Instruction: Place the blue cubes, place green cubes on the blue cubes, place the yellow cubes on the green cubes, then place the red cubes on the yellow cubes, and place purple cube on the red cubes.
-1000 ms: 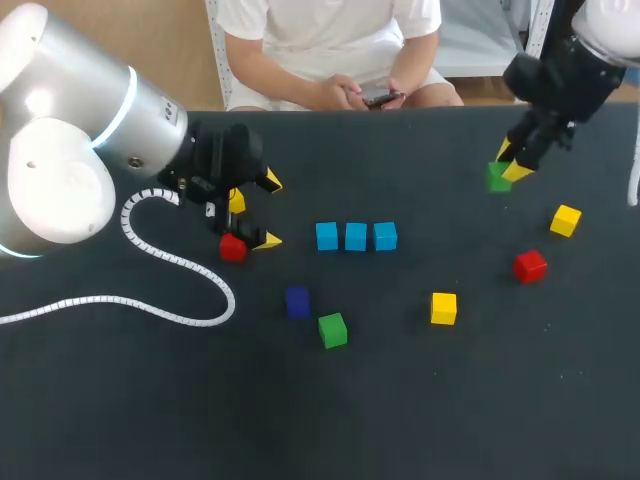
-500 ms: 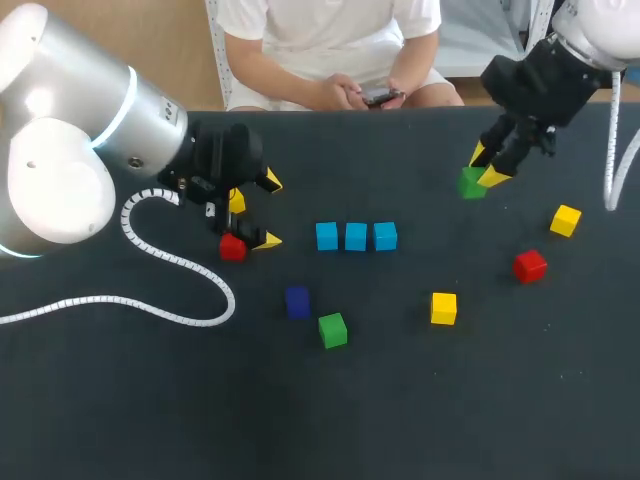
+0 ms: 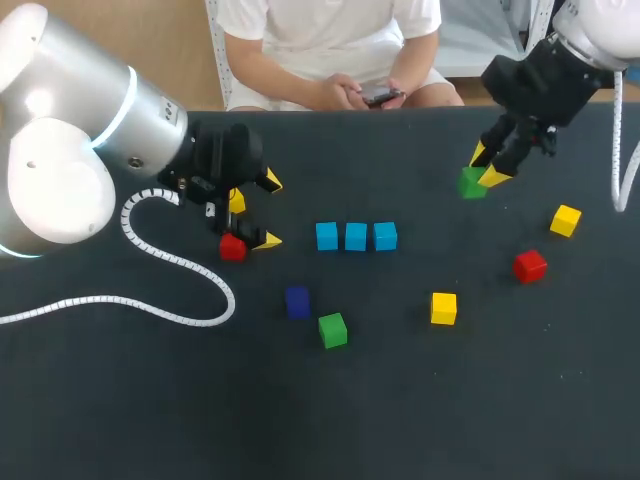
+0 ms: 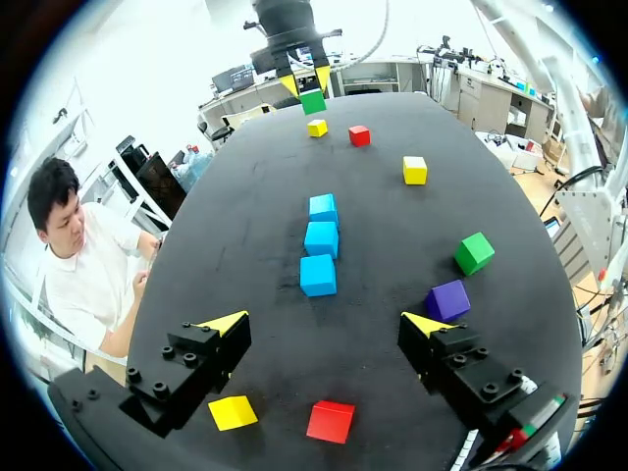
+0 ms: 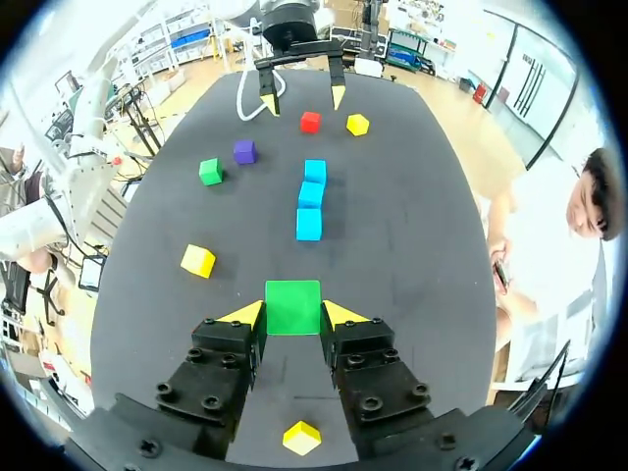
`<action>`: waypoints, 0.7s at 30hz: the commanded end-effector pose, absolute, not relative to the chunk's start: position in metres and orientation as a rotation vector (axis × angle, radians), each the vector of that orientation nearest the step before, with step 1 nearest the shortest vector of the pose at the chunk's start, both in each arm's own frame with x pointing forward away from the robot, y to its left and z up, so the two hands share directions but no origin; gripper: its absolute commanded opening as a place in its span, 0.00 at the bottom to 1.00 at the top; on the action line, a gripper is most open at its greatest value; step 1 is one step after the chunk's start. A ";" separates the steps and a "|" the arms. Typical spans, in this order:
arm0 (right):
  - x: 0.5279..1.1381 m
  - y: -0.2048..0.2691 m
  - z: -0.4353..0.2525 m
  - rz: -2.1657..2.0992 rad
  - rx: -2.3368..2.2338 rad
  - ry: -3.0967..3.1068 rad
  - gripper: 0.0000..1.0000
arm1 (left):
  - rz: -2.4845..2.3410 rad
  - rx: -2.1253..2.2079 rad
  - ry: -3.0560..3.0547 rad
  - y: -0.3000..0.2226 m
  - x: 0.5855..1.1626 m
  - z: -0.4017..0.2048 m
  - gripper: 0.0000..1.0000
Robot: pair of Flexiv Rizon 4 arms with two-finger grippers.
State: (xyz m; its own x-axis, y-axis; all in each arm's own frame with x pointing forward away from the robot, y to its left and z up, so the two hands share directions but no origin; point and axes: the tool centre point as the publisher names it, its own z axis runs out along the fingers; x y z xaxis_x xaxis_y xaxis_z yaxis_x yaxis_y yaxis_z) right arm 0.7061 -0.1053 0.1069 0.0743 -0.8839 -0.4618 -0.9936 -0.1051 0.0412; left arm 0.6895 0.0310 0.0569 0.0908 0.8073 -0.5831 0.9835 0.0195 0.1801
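Blue plastic cube row [image 3: 356,236]: three, placed, worktop [image 3: 400,400] centre. Green plastic cube [image 3: 472,183]: clamped in right gripper [image 3: 487,168] fingers, 2 o'clock of row. Left gripper [image 3: 270,211] fingers: apart, empty. Upper layers all pending.

This is a robotics lab, and the bench itself says so: a dark matte table [image 3: 120,420] serves as the work surface, with a bulky silver-and-white left arm [image 3: 75,140] coming in at one side and a black-wristed right arm [image 3: 560,70] at the other. The left gripper [image 3: 270,211] and the right gripper [image 3: 485,167] are black two-finger units with yellow tips. A white spiral-wrapped cable [image 3: 128,215] trails across the tabletop. The things laid out are small plain blocks in flat colours, among them a row of blue cubes [image 3: 356,237], and the right gripper pinches a green cube [image 3: 468,187]
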 end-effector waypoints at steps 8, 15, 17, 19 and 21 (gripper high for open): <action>0.705 -0.106 0.107 0.547 -2.069 1.882 0.00 | -0.422 1.829 1.752 0.032 0.690 0.056 1.00; 0.680 -0.079 0.118 0.541 -2.133 1.854 0.00 | -0.422 1.829 1.752 0.032 0.690 0.056 1.00; 0.675 -0.070 0.118 0.518 -2.154 1.862 0.00 | -0.422 1.829 1.752 0.032 0.690 0.056 1.00; 0.670 -0.061 0.117 0.511 -2.178 1.869 0.00 | -0.422 1.829 1.752 0.032 0.690 0.056 1.00; 0.665 -0.054 0.115 0.514 -2.189 1.883 0.00 | -0.422 1.829 1.752 0.032 0.690 0.056 1.00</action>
State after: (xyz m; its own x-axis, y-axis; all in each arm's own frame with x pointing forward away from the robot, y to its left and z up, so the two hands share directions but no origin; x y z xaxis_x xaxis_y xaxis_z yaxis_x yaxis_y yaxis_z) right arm 0.6711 -0.0645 0.1169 0.1220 -0.8985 -0.4216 -0.9825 -0.1696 0.0773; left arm 0.6895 0.0310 0.0569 0.0907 0.8073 -0.5831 0.9835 0.0195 0.1801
